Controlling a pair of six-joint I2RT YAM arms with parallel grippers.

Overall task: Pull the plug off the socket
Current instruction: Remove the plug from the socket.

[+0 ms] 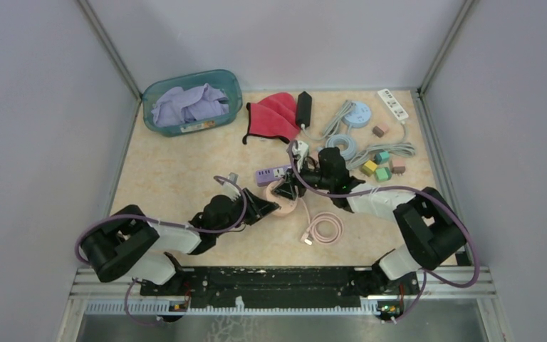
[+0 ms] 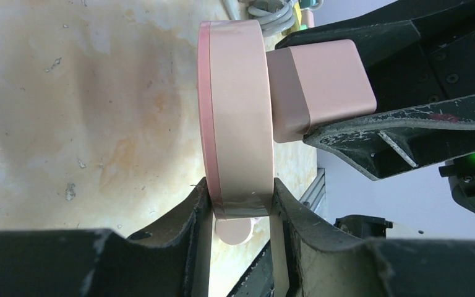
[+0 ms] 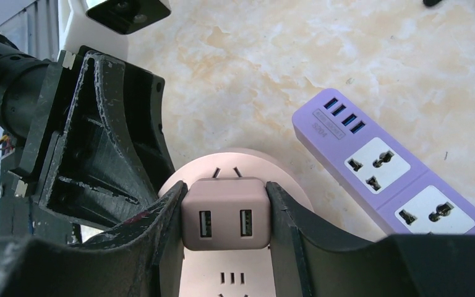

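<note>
A round pink socket (image 1: pixel 285 205) is held above mid-table. A pink plug (image 3: pixel 224 213) with two USB ports sits on its top face (image 3: pixel 241 272). My right gripper (image 3: pixel 224 216) is shut on the plug from above, one finger on each side. In the left wrist view the socket (image 2: pixel 238 117) shows edge-on with the plug (image 2: pixel 321 86) still seated against it. My left gripper (image 2: pixel 242 207) is shut on the socket's rim, both fingers pressed to its flat faces. Both grippers meet at the socket in the top view, left (image 1: pixel 271 206) and right (image 1: pixel 292 187).
A purple power strip (image 3: pixel 386 170) lies just behind the socket (image 1: pixel 273 173). A coiled pink cable (image 1: pixel 323 228) lies near the front. At the back are a teal basket (image 1: pixel 192 100) of cloth, a red cloth (image 1: pixel 274 114), a white strip (image 1: pixel 393 104), cables and small blocks (image 1: pixel 379 167).
</note>
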